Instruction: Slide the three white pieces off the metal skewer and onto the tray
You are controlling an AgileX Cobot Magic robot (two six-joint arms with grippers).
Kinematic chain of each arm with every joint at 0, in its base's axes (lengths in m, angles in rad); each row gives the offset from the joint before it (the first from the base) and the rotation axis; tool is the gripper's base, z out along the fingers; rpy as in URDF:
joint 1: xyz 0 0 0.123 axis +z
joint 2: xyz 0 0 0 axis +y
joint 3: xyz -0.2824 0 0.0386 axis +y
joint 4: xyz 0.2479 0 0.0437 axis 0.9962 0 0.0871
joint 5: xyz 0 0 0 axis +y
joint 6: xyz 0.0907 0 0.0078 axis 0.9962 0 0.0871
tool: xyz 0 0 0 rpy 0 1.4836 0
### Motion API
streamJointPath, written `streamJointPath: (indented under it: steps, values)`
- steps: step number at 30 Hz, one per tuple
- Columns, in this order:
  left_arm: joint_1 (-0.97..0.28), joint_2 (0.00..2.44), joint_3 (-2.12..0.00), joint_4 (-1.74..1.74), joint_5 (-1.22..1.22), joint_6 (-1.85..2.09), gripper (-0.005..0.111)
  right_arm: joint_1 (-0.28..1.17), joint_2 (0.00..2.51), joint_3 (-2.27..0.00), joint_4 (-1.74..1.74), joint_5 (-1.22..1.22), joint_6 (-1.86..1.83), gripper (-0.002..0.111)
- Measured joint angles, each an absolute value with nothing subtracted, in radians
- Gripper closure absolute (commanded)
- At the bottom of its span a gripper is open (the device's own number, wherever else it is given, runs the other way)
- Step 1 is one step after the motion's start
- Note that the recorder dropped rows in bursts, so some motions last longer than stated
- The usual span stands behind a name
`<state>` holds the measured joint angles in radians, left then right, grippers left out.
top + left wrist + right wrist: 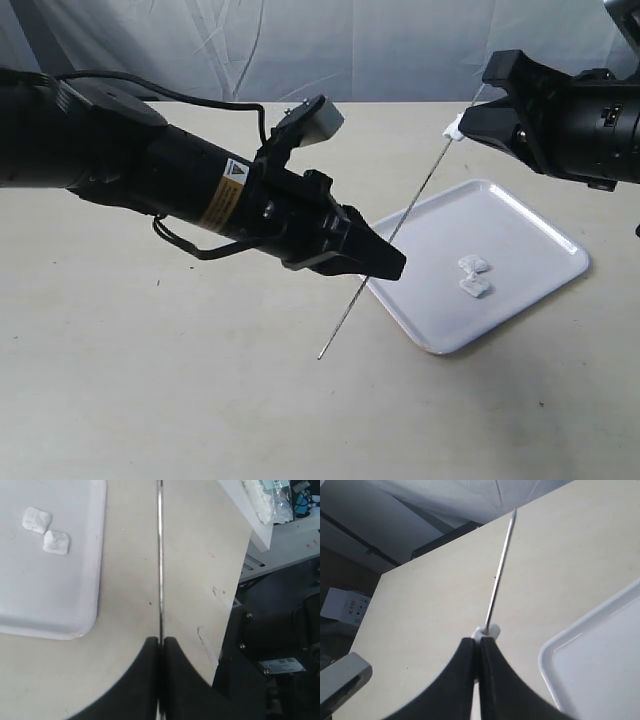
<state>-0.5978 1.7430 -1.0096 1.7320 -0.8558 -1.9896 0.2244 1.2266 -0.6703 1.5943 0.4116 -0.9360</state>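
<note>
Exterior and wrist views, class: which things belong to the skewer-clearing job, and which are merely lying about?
Belong: metal skewer; tray; two white pieces lying in it; third white piece on the skewer, pinched by the right claw; left claw, shut on the skewer.

Lying about: clear plastic packet; white box.

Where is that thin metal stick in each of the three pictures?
Exterior view: the metal skewer slants across the middle, held by the left gripper, rising to the white piece pinched by the right gripper.
Left wrist view: the metal skewer runs along the centre, beside the tray.
Right wrist view: the metal skewer runs away from the jaws, centre.
Shared landmark: the tray.
</note>
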Motion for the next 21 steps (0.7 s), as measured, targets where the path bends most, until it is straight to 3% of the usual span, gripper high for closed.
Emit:
streamJointPath:
  steps: [21]
  values:
    - [-0.598,1.743,-0.895,1.748,-0.852,-1.986,0.107,0.224,1.225,-0.67,1.598,0.196,-0.936,0.109]
